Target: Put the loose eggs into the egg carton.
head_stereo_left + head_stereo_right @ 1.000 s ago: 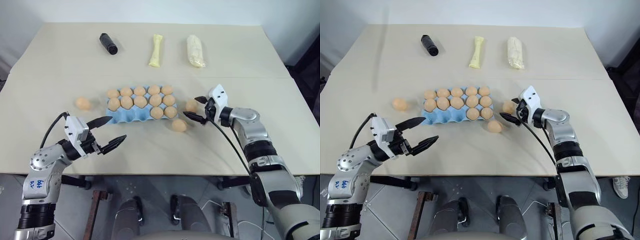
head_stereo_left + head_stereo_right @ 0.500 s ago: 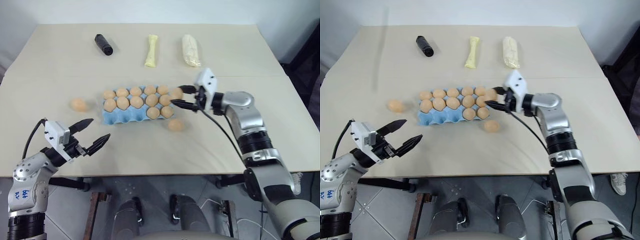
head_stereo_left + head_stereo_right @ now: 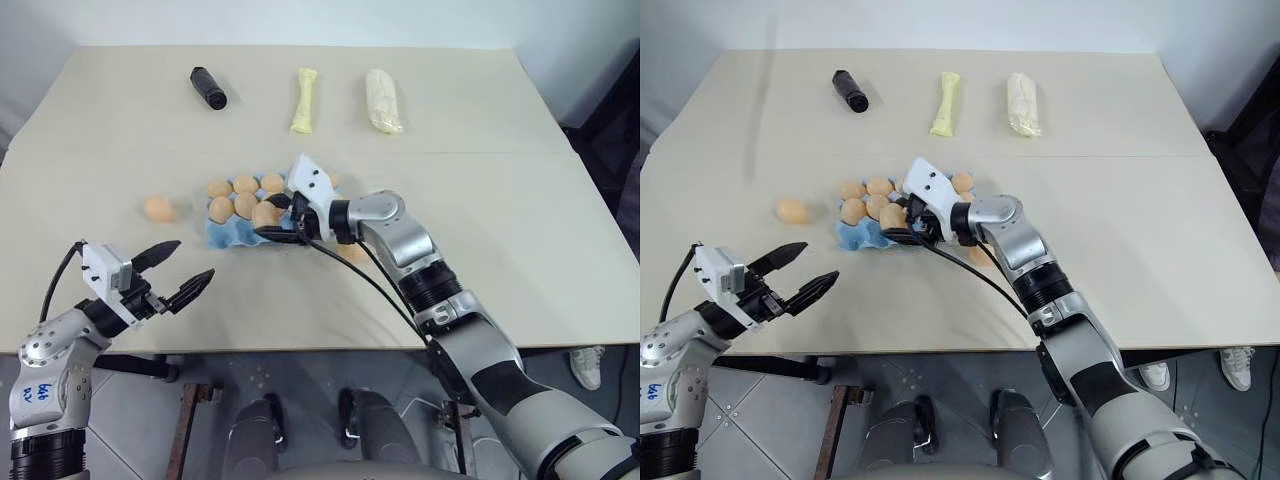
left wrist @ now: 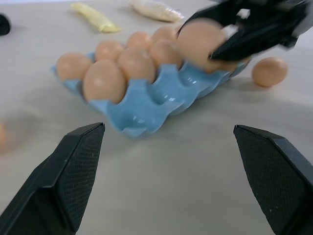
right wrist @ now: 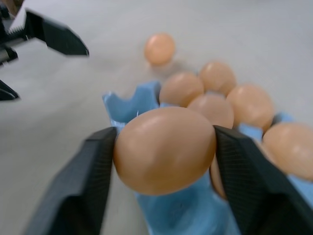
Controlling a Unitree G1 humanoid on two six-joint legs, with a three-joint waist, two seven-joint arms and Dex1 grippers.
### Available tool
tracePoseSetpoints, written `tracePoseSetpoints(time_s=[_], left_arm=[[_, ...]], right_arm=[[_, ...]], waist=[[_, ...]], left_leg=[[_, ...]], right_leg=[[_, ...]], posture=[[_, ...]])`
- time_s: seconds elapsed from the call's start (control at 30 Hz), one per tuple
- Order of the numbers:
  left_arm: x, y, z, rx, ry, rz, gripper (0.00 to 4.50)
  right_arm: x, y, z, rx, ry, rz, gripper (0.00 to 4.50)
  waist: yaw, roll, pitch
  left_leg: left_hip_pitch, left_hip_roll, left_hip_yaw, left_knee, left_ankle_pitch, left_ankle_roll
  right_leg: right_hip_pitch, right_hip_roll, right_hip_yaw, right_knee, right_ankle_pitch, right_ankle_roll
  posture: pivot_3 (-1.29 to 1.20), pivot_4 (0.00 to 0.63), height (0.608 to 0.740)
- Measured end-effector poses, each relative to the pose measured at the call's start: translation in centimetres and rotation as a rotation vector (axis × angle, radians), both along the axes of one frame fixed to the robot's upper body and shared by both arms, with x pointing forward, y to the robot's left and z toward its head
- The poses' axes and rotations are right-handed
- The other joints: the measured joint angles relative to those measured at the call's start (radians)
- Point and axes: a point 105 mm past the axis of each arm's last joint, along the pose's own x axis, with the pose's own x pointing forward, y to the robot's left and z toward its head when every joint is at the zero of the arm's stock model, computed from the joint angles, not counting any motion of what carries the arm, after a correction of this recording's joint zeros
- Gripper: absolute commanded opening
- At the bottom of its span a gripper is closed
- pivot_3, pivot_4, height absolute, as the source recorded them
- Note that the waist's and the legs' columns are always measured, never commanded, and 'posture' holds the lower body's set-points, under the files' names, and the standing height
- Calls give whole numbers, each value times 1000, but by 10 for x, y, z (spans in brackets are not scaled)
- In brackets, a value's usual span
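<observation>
My right gripper (image 3: 274,216) is shut on one tan egg (image 5: 164,149) and holds it just over the front left cups of the light blue egg carton (image 3: 225,234). Several eggs sit in the carton's back cups. One loose egg (image 3: 157,208) lies on the table left of the carton. Another loose egg (image 4: 269,71) lies by the carton's right front corner, partly hidden under my right arm in the eye views. Near the table's front left edge, my left gripper (image 3: 190,261) hovers open with nothing between its fingers, pointing toward the carton.
Along the far side of the table lie a black cylinder (image 3: 208,87), a thin yellow bag (image 3: 306,100) and a thicker pale bag (image 3: 384,99). My right forearm stretches across the table in front of the carton's right half. The table's front edge is close under my left gripper.
My right gripper closed on an egg right of the carton and carried it left, across the carton to its front left part. My left gripper shifted left early on, then held still, open.
</observation>
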Motion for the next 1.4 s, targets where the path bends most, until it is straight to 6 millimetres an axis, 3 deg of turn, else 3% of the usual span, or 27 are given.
tracePoseSetpoints(time_s=[0.07,0.17,0.3,0.5,0.6,0.7,0.8,0.93,1.1,1.27,1.4], left_arm=[[0,-2,0,0,0,-6,4500],[1,-4,1,0,-2,-15,4500],[6,-16,6,1,-14,-67,4500],[14,-45,8,23,-20,-215,4500],[11,-57,4,75,-13,-308,4500],[10,-60,2,96,-7,-356,4500],[12,-60,3,96,-7,-370,4500],[13,-59,2,94,-1,-372,4500],[13,-58,2,93,2,-362,4500],[8,-51,-3,94,11,-317,4500],[2,-46,-2,98,6,-280,4500]], right_arm=[[3,-8,3,-4,-20,-15,4480],[5,-40,13,-11,-71,-44,4480],[-14,-94,11,-26,-90,-63,4480],[-56,-171,-7,-35,-100,-176,4480],[-74,-210,-28,-110,-107,-259,4480],[-86,-231,-46,-142,-56,-317,4480],[-89,-236,-53,-144,-34,-332,4480],[-79,-230,-42,-106,-66,-334,4480],[-58,-185,-28,3,-51,-243,4480],[-35,-149,-41,-7,0,-183,4480],[-25,-137,-54,-13,42,-165,3573]], waist=[[-1,0,0],[5,0,0],[22,0,0],[33,0,0],[35,0,0],[27,0,0],[25,0,0],[25,0,0],[26,0,0],[26,0,0],[30,0,0]], left_leg=[[0,0,0,0,0,0],[0,0,0,0,0,0],[0,0,0,0,-2,0],[1,0,3,0,-3,0],[2,-2,5,0,-4,1],[3,-3,6,1,-4,1],[4,-1,5,2,-3,2],[3,1,6,3,-2,3],[3,2,4,2,-2,3],[2,2,5,2,0,6],[1,2,5,2,0,7]], right_leg=[[0,0,0,0,0,0],[0,0,0,0,0,0],[0,0,0,-1,0,0],[1,2,-4,-6,0,0],[2,3,-6,-7,0,1],[2,3,-5,-6,1,2],[2,4,-5,-6,2,1],[2,3,-4,-7,3,2],[2,3,-3,-6,3,1],[1,3,-3,-7,3,1],[1,2,-3,-7,3,1]], posture=[[0,150,740],[0,150,740],[0,150,740],[0,150,740],[0,150,740],[0,150,740],[0,150,740],[0,150,740],[0,150,740],[0,150,740],[0,150,740]])
